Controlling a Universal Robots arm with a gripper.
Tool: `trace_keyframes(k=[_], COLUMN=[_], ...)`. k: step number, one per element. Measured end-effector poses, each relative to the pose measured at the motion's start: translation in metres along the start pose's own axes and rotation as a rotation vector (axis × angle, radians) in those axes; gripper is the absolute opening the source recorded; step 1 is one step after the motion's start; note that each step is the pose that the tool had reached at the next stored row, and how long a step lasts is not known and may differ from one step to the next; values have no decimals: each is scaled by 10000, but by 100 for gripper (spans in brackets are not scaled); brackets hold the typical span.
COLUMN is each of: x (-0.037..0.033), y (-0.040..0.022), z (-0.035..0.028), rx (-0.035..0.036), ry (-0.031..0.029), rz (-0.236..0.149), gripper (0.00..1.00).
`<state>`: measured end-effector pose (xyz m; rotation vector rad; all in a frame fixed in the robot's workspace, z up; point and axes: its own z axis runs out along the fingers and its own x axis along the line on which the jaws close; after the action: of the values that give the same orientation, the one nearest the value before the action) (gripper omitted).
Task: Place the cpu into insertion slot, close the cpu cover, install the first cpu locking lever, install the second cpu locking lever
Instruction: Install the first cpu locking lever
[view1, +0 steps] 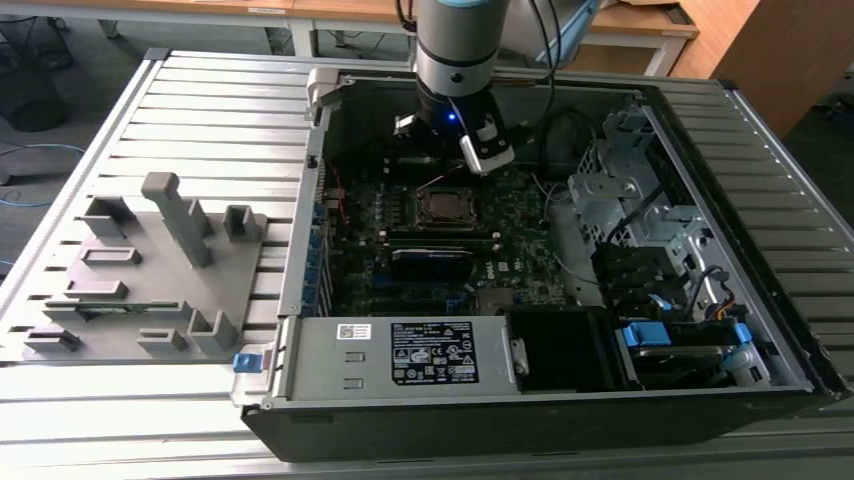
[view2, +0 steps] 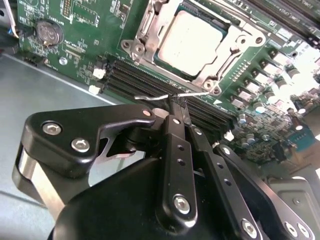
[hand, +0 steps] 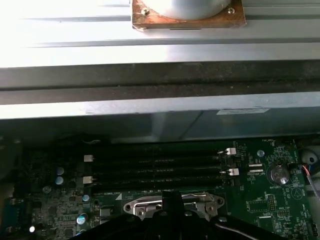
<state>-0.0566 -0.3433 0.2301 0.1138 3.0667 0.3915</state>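
1. Exterior view: the open computer case (view1: 534, 425) lies on the slatted table (view1: 200, 110). Its walls fence in the motherboard on every side. The drive cage (view1: 627, 200) crowds the exterior view's right and the power supply (view1: 334, 360) takes the near edge. A grey fixture tray (view1: 147, 290) sits on the table at the exterior view's left, right beside the case.
2. Same view: the cpu (view1: 442, 206) lies near the middle of the board, just on the power-supply side of the gripper (view1: 447, 160). The arm (view1: 461, 50) drops almost straight down into the case, close to the far wall.
3. Second wrist view: the cpu (view2: 190, 42) is seated in the insertion slot (view2: 207, 16), and the cpu cover (view2: 147, 27) lies flat around it. The black memory slots (view2: 145, 82) run between the socket and the gripper (view2: 176, 100). The gripper's fingers are drawn together at the thin wire locking lever (view2: 150, 97), which crosses at their tips just beside the cover's edge. The case wall stands on the side away from the socket.
4. First wrist view: the case wall (hand: 150, 107) rises just past the memory slots (hand: 155, 167), leaving little room beyond them. The gripper (hand: 172, 197) points down over the silvery edge of the cpu cover (hand: 145, 205).
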Motion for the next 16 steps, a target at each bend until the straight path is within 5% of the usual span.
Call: trace_keyframes(k=[16], x=[-45], y=[93], z=[132], rx=[162], ry=[-196], rz=[702], gripper=[11])
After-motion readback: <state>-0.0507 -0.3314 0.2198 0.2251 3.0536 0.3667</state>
